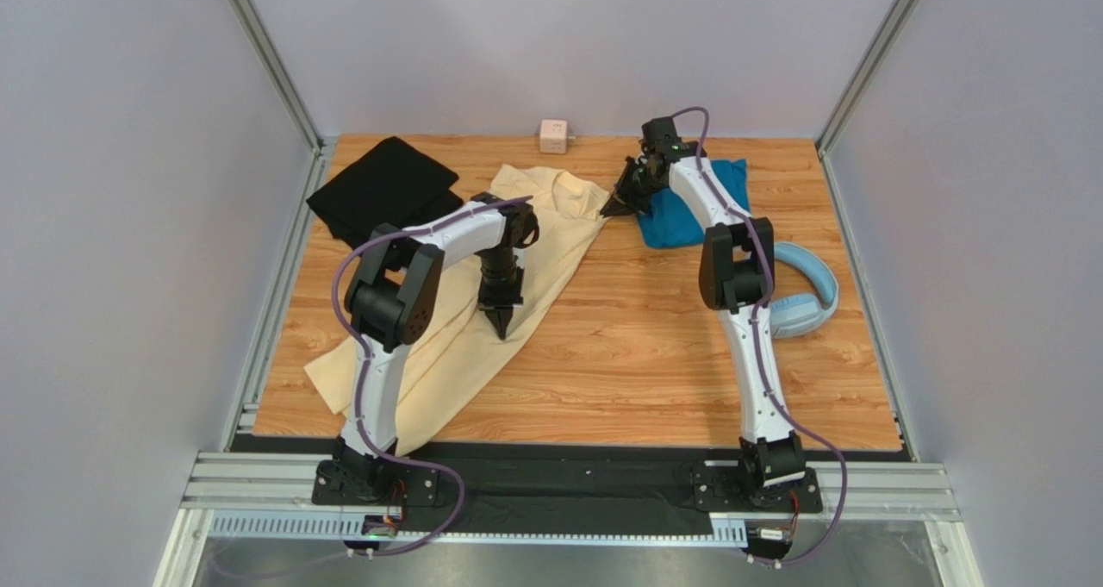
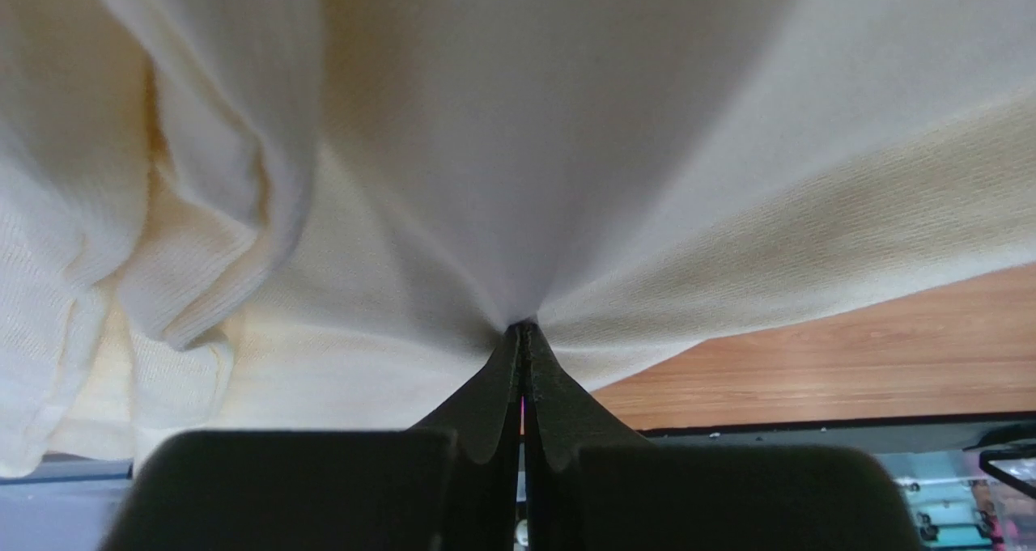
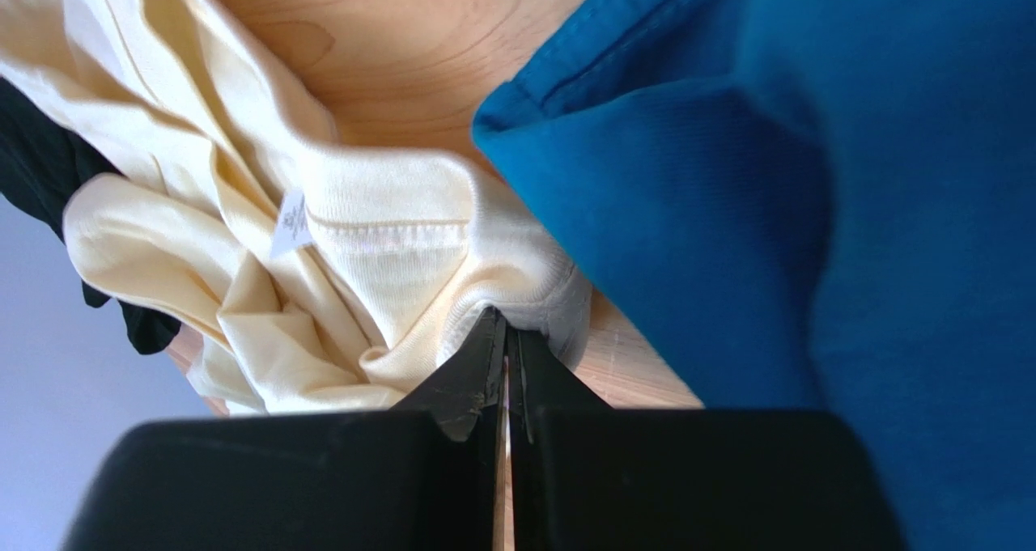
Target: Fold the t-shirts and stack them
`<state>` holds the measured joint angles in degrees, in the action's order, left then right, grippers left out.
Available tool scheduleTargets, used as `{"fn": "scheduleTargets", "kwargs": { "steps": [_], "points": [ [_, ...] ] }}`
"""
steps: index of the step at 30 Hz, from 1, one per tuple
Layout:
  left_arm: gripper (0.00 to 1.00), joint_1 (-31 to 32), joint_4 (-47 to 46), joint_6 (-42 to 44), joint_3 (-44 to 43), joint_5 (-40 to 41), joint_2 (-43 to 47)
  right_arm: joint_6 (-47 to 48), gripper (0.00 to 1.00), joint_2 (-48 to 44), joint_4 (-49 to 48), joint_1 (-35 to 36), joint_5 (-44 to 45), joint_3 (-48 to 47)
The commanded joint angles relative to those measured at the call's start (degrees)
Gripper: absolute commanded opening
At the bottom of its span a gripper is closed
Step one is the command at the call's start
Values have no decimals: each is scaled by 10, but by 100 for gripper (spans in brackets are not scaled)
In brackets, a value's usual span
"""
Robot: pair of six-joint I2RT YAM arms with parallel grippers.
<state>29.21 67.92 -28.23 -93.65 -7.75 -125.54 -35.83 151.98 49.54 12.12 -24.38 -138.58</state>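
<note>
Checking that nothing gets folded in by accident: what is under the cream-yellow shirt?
Around the cream-yellow shirt bare wooden table, the black t-shirt and the teal blue t-shirt show. The left gripper and right gripper pinch it with shut jaws, but the cloth hides whatever lies beneath it.

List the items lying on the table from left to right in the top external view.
black t-shirt → cream-yellow t-shirt → teal blue t-shirt → light-blue headphones

Your left arm elbow-up, left pincer [image 1: 502,327] pointing down, pinched on the cream shirt [image 1: 453,344], your right arm stretched forward, right pincer [image 1: 614,208] clamped on that shirt too
</note>
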Motion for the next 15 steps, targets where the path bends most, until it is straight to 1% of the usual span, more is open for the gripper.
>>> {"fn": "scheduleTargets", "kwargs": {
  "steps": [1,4,7,12,15],
  "points": [
    [0,-3,-33,-7,77,6,26,-2,0,20,6,-22,18,-36],
    [0,-6,-32,-4,88,10,30,-3,0,28,6,-26,11,-48],
    [0,-12,-25,0,77,20,30,-4,0,30,-3,-28,-6,-52],
    [0,-24,-9,3,50,35,22,-2,0,19,-6,-30,2,-49],
    [0,-28,-6,4,55,43,26,-6,0,13,-6,-35,0,-49]
  ]
}}
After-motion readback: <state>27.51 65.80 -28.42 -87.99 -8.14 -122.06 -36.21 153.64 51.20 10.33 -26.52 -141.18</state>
